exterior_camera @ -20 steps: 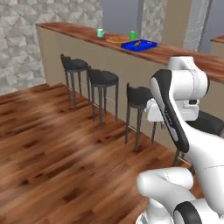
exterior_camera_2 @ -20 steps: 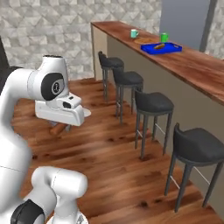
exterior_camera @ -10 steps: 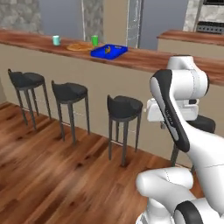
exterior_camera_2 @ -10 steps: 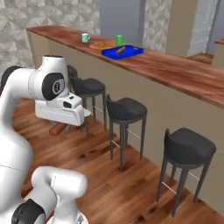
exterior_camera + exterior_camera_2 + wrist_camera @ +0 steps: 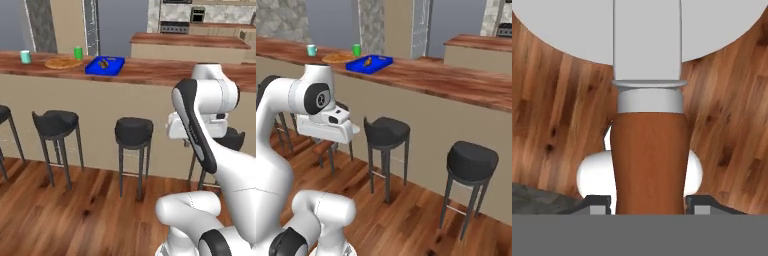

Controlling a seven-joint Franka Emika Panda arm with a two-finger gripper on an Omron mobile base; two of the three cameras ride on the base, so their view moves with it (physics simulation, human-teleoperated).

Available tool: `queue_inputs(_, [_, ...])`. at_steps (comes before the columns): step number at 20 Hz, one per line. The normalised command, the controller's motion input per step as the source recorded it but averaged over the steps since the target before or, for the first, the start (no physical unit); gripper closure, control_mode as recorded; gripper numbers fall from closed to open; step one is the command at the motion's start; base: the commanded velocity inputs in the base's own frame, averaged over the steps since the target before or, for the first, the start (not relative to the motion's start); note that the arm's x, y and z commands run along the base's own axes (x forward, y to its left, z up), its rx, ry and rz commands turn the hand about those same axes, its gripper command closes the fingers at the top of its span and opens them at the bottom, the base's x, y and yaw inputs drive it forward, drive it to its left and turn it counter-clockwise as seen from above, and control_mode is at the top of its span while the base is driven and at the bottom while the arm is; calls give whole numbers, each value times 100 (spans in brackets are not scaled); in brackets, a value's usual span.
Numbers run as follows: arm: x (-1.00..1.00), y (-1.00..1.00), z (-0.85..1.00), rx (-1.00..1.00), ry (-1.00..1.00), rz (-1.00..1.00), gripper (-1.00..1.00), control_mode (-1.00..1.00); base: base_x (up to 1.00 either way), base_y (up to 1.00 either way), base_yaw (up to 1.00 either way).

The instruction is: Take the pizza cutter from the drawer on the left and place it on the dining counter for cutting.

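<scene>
Our claw (image 5: 647,202) is clamped on the pizza cutter (image 5: 648,150), whose long axis runs crosswise between the fingertips, blade end off to one side. The dining counter surface (image 5: 165,75) lies ahead of and above the claw.

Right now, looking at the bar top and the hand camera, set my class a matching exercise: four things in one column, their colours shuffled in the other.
Things:
1. tray
2. stool seat
3. cutter handle
4. right-hand cup

Colours:
A. reddish-brown
B. green
C. blue
D. black

Pairs: 1-C, 2-D, 3-A, 4-B. The cutter handle sits between the jaws in the hand view; the tray and cup stand on the bar top.
</scene>
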Motion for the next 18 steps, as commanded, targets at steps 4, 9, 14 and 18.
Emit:
queue_inputs(4, [0,0,0,0,0,0,100,100,38,100,-18])
queue_inputs(9, [0,0,0,0,0,0,100,100,43,89,8])
queue_inputs(14, [0,0,0,0,0,0,100,100,46,55,20])
queue_inputs(18, [0,0,0,0,0,0,100,100,50,48,19])
